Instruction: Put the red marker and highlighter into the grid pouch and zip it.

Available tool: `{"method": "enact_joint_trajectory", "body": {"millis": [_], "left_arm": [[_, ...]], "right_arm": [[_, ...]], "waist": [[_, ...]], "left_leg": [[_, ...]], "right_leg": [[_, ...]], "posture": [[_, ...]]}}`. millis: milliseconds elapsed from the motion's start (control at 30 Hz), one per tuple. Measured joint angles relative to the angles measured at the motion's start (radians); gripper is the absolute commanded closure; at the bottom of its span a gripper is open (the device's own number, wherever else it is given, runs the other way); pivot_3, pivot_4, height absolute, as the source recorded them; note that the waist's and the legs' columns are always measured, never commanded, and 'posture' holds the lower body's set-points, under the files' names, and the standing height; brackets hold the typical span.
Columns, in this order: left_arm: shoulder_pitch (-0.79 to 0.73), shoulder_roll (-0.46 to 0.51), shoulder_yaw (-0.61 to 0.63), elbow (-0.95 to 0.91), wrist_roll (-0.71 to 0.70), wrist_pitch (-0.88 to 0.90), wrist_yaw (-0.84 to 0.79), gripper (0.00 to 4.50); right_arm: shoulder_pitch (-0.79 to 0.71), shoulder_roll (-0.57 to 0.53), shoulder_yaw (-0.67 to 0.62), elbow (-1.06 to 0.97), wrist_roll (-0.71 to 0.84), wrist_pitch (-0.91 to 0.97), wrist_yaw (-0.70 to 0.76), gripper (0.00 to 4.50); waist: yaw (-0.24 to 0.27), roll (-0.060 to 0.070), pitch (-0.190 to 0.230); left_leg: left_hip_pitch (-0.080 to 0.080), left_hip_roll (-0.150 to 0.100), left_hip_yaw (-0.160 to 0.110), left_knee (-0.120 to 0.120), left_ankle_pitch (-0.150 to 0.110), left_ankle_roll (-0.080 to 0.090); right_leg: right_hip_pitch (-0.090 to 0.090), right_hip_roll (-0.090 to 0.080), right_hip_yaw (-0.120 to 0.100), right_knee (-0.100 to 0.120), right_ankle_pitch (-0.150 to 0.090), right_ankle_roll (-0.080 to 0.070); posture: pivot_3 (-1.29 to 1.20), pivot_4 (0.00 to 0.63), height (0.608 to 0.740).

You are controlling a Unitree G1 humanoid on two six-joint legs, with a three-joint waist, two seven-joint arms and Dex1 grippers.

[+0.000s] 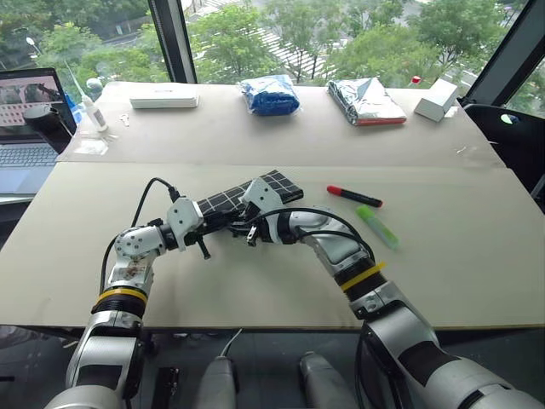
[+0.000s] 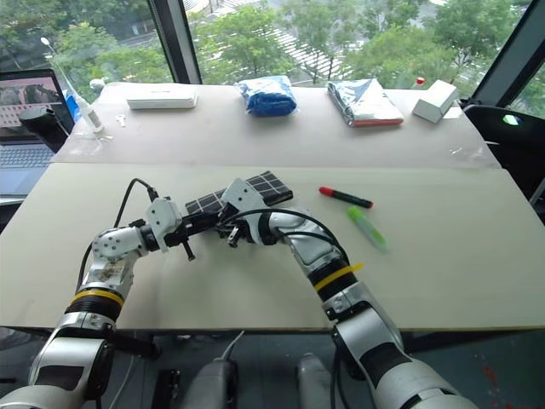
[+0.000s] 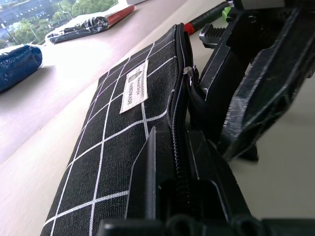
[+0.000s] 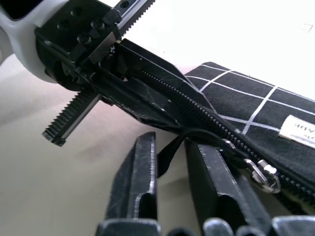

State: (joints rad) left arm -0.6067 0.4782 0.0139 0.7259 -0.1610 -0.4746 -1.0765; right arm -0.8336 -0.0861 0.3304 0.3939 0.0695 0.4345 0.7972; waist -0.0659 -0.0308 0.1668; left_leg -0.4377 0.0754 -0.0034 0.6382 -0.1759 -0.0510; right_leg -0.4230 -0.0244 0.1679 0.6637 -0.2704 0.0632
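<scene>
- Here the flat black fabric grid pouch with white lines and a small white label [image 1: 255,192] lies on the pale bench [image 1: 443,264], near its middle, and the left gripper [image 3: 182,196] is closed on the pouch's near end, right at the zipper edge.
- I judge that this hold is an anchor: it keeps the fabric tight so that the zipper can be pulled along without the pouch sliding.
- The right gripper [image 4: 170,187] comes in from the other side and its two black fingers stand partly apart, with the thin black zipper-pull strap [image 4: 170,150] passing between them. The strap is no longer pinched, so this gripper holds nothing; the metal slider [image 4: 263,177] sits just beside one finger.
- The pouch's long axis runs diagonally on the bench, from the left gripper away toward the far right, and the zipper follows this same line.
- The zipper looks open past the slider, so the opening step seems nearly done.
- The slim marker with black barrel and red cap [image 1: 354,196] lies to the right of the pouch, apart from it, with its red cap toward the pouch and its barrel pointing right and slightly nearer.
- The short translucent light-green highlighter [image 1: 377,227] lies just nearer than the marker, its axis also slanting toward the near right.
- Both pens are outside the pouch.
</scene>
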Motion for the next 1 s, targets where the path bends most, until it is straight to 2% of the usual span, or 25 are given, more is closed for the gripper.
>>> {"method": "enact_joint_trajectory", "body": {"millis": [67, 233, 367, 467, 600, 767, 1000], "left_arm": [[-0.003, -0.001, 0.0, 0.0, 0.0, -0.002, -0.006, 4.5], [-0.003, -0.005, -0.001, 0.0, 0.0, -0.002, -0.011, 4.5], [-0.008, -0.018, 0.001, -0.003, -0.003, 0.0, -0.009, 4.5], [-0.007, -0.025, 0.008, -0.006, -0.017, 0.023, -0.003, 4.5], [-0.005, -0.033, 0.012, -0.017, -0.03, 0.04, 0.004, 4.5], [-0.003, -0.039, 0.012, -0.041, -0.036, 0.044, 0.004, 4.5], [0.006, -0.043, 0.014, -0.043, -0.037, 0.049, 0.004, 4.5]], "right_arm": [[0.023, -0.033, -0.033, -0.043, 0.031, 0.042, 0.015, 1.53], [0.119, -0.128, -0.072, -0.227, 0.136, 0.202, 0.098, 1.53], [0.316, -0.315, -0.078, -0.532, 0.249, 0.287, 0.218, 1.53], [0.434, -0.434, -0.165, -0.652, 0.268, 0.263, 0.229, 1.53], [0.442, -0.493, -0.354, -0.664, 0.262, 0.195, 0.13, 1.53], [0.44, -0.599, -0.514, -0.525, 0.185, 0.143, -0.03, 1.53], [0.596, -0.612, -0.538, -0.457, 0.139, 0.094, -0.086, 1.53]], "waist": [[0.003, 0.0, 0.0], [0.001, 0.0, 0.0], [0.009, 0.0, 0.0], [0.012, -0.001, 0.0], [0.01, -0.001, 0.001], [0.027, -0.001, 0.001], [0.025, -0.001, 0.001]], "left_leg": [[0.0, 0.0, 0.0, 0.0, 0.0, 0.0], [-0.001, 0.0, 0.0, 0.0, 0.0, 0.0], [-0.002, 0.0, -0.001, 0.0, 0.0, 0.0], [-0.002, -0.001, -0.001, 0.001, 0.0, 0.0], [-0.001, -0.001, -0.002, 0.001, 0.0, 0.0], [-0.002, -0.002, -0.002, 0.001, 0.0, 0.0], [-0.002, -0.002, -0.002, 0.001, 0.0, 0.0]], "right_leg": [[0.001, 0.0, 0.0, -0.001, 0.0, 0.0], [0.0, 0.0, 0.0, -0.001, 0.0, 0.0], [0.001, 0.0, -0.001, -0.002, 0.0, 0.001], [0.001, 0.0, -0.001, -0.002, -0.001, 0.001], [0.001, 0.0, -0.001, -0.001, -0.001, 0.003], [0.002, -0.001, -0.001, -0.003, 0.0, 0.001], [0.002, -0.001, 0.0, -0.003, 0.0, 0.001]], "posture": [[0.0, 0.15, 0.74], [0.0, 0.15, 0.74], [0.0, 0.15, 0.74], [0.0, 0.15, 0.74], [0.0, 0.15, 0.74], [0.0, 0.15, 0.74], [0.0, 0.15, 0.74]]}}
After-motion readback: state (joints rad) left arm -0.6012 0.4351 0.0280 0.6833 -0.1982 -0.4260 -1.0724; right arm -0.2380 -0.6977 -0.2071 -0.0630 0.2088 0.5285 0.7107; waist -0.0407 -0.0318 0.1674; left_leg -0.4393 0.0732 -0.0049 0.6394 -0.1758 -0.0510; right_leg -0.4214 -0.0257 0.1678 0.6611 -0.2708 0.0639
